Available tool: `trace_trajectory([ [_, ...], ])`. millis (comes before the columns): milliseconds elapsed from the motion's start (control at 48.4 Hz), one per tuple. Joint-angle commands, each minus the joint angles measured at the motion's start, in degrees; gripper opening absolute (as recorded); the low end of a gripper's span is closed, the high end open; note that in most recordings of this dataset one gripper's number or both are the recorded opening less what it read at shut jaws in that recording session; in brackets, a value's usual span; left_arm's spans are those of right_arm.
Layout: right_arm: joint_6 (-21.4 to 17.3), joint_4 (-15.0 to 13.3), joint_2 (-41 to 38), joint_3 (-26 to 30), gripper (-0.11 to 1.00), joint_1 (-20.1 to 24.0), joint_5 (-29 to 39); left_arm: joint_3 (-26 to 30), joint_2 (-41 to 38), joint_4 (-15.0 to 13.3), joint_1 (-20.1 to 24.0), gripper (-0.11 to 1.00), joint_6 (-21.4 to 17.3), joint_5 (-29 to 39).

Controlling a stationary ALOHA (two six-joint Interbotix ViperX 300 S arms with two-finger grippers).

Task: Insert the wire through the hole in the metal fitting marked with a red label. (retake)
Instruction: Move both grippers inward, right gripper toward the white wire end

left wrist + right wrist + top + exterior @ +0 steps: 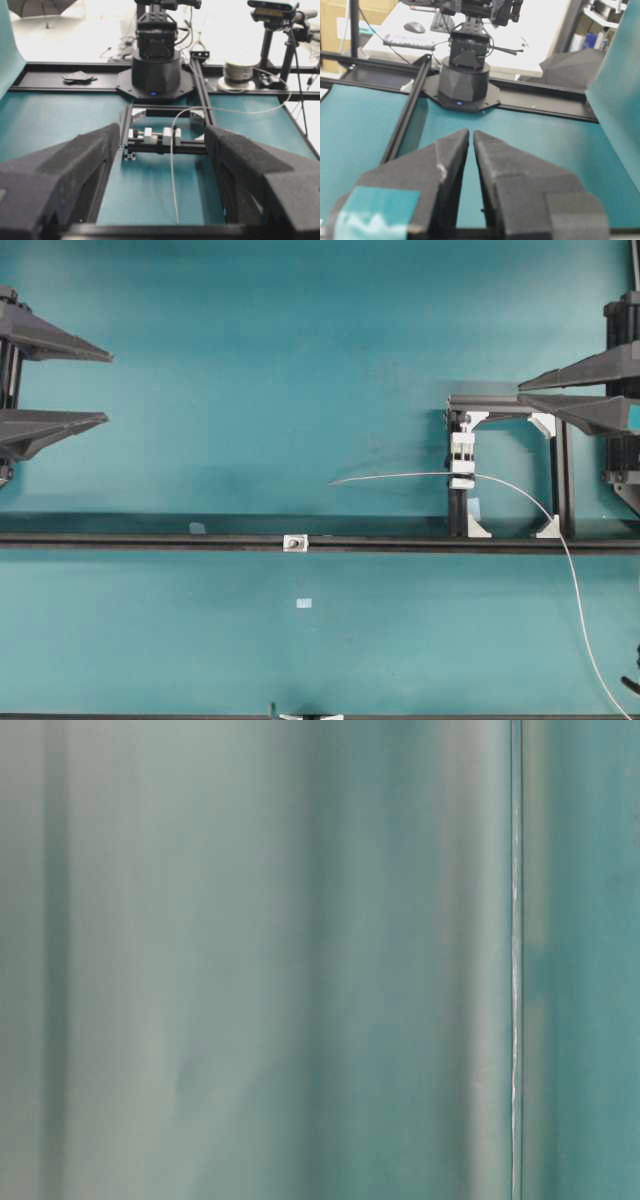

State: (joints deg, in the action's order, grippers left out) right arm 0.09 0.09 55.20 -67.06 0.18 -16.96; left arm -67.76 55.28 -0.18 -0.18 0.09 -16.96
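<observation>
Left tool open, right tool nearly closed, both empty; wire unthreaded, metal fitting at 7 o'clock of its tip

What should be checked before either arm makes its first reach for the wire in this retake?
1. Wire held in the white clamp block, free end pointing left: ok.
2. Metal fitting sits on the black rail, away from the wire tip: ok.
3. Fitting's hole unobstructed: cannot tell, too small.
4. Left gripper open and empty: ok.
5. Right gripper nearly closed, empty; open it before grasping: not ok.
6. Table-level view usable: not ok, only blur.
</observation>
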Motion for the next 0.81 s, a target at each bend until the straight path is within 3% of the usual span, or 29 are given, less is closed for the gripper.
trace_trajectory([
  [0, -0.4, 0.1, -0.5, 0.0, 0.24, -0.2, -0.4, -0.7, -0.7, -1.6, 0.1, 0.24, -0.2, -0.6],
  [41, -0.6, 0.2, -0.6, -0.4, 0.22, -0.2, -0.7, -1.0, -0.7, -1.6, 0.1, 0.22, 0.3, -0.6],
  [165, -2.3, 0.9, -1.7, -0.7, 0.01, -0.4, -0.4, -1.5, -0.8, -1.7, 0.1, -0.01, 0.3, -0.4],
  [248, -3.5, 0.9, -3.0, -0.7, 0.00, -0.6, -0.5, -1.8, -0.8, -1.6, 0.1, -0.08, 0.1, -0.4],
  [330, -4.2, 0.9, -4.2, -0.7, 0.00, -0.9, -0.8, -2.0, -0.8, -1.6, 0.1, -0.06, -0.1, -0.4],
  [434, -4.3, 0.9, -5.2, -0.8, 0.02, -1.3, -0.8, -2.5, -0.9, -1.6, 0.1, 0.06, -0.4, -0.4],
  [537, -4.3, 0.9, -5.2, -1.1, 0.21, -1.5, -0.9, -3.2, -0.9, -1.6, 0.1, 0.29, -0.6, -0.3],
  [640, -4.3, 0.9, -5.2, -1.8, 0.51, -1.8, -1.4, -3.5, -0.9, -1.6, 0.1, 0.58, -0.9, -0.3],
  [743, -4.4, 0.9, -5.4, -2.5, 0.80, -2.5, -2.2, -3.6, -1.0, -1.6, 0.1, 0.58, -1.4, -0.3],
  [784, -4.5, 1.0, -5.4, -2.6, 0.83, -2.8, -2.5, -3.6, -1.1, -1.6, 0.2, 0.58, -1.7, -0.4],
])
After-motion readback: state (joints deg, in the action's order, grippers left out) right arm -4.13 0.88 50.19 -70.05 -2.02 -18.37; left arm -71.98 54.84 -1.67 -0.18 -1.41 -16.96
